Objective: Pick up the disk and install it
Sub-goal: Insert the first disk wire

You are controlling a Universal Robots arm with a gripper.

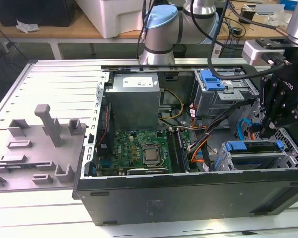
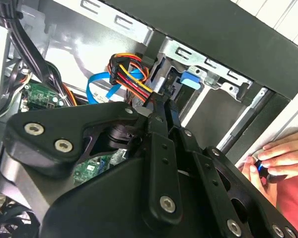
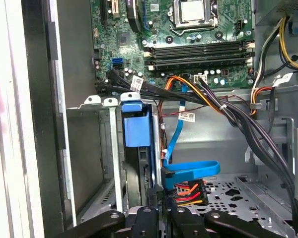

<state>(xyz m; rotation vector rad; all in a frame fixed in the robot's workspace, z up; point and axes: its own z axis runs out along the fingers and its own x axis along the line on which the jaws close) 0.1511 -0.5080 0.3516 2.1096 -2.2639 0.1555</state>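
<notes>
Gripper point(image 1: 263, 131) inside open PC case point(image 1: 164, 198), at exterior view's right, just above near drive cage point(image 1: 268, 159). Fingers point(image 2: 161, 111) nearly closed, most likely on something thin, tips beside orange-red cable plug point(image 3: 186, 191). Disk point(image 1: 253, 146) seated in that cage, blue frame uppermost. Person's hands out beyond case rim.

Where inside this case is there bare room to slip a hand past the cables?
Free: the perforated case floor between the disk and the black cable bundle; the empty bay between disk and case wall. Outside, the ribbed panel. Crowded: orange and blue cables beside the disk.
</notes>
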